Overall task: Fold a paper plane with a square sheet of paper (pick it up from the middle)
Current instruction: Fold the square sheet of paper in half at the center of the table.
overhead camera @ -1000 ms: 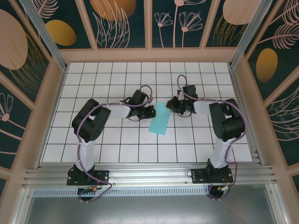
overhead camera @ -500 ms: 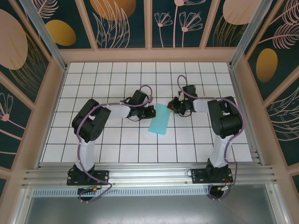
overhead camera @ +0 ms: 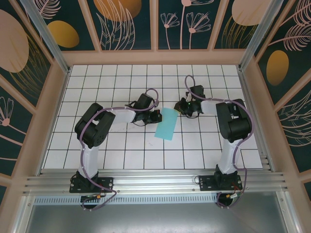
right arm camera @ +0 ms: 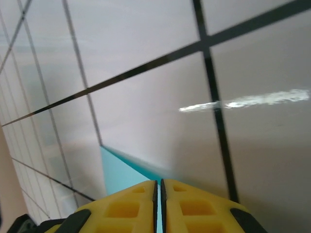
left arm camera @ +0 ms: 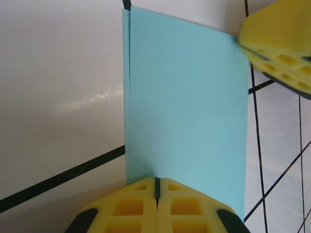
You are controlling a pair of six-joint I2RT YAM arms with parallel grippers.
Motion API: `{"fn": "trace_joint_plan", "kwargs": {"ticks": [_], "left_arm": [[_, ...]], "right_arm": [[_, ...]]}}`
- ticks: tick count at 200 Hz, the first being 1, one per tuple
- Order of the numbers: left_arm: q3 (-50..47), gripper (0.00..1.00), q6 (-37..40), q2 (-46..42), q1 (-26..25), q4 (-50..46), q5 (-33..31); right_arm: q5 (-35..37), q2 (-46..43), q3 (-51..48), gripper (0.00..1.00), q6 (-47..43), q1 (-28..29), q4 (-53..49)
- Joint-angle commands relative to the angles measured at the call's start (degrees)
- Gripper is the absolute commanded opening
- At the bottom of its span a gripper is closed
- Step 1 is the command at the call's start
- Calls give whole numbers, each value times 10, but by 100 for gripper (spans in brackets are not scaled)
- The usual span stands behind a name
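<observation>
Left claw (left arm camera: 156,194) and right claw (right arm camera: 158,196), closed, pinch opposite ends of the paper (left arm camera: 187,97) on tiled table (left arm camera: 58,73).

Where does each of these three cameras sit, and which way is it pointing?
Top external: fixed above and behind the arms, looking down on the gridded table; both arms show, left gripper and right gripper at the cyan paper.
Left wrist: on the left arm, facing along the paper; its shut yellow fingers show at the bottom, the right gripper's at top right.
Right wrist: on the right arm, low over the table; its shut fingers pinch the paper.
Shared: all three see the paper.
</observation>
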Motion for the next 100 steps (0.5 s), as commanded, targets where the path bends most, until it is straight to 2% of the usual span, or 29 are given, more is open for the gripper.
{"fn": "trace_joint_plan", "kwargs": {"ticks": [1, 34, 66, 100], "left_arm": [[-16, 0, 13, 27, -3, -79, -44], [-17, 0, 13, 27, -3, -79, -44], [-20, 0, 12, 28, -3, -74, -42], [-21, 0, 13, 26, -3, -74, -43]], "right_arm": [[14, 25, -2, 14, 4, -5, -6], [38, 20, -3, 14, 3, -6, -28], [11, 6, 15, 16, -1, -6, -34], [18, -5, 24, 16, -7, -5, -48]]}}
